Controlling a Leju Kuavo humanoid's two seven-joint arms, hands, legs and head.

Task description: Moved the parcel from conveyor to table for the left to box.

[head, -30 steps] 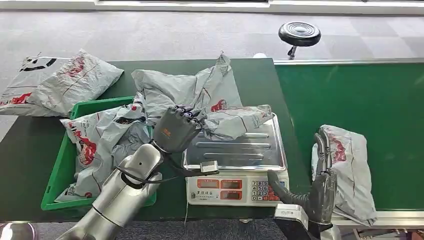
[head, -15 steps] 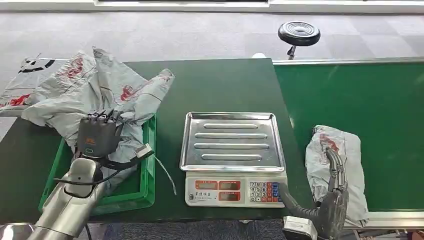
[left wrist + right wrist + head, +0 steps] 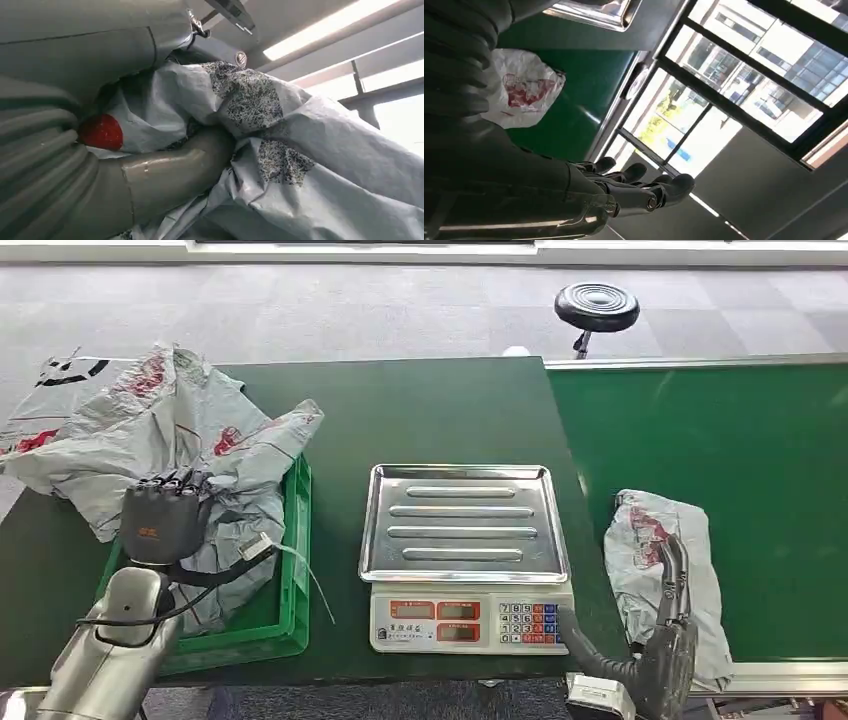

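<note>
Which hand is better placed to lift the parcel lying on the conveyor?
Right. The right hand hangs open beside the parcel on the conveyor, fingers straight. The left hand grips a grey parcel over the green bin, across the scale.

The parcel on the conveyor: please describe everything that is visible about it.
The parcel on the conveyor is a grey plastic mailing bag with red print, soft and crumpled, lying flat on the green conveyor belt near its front edge, to the right of the scale. It looks closed and filled. The right hand stands over its near part with fingers stretched out; whether they touch the bag cannot be told.
</note>
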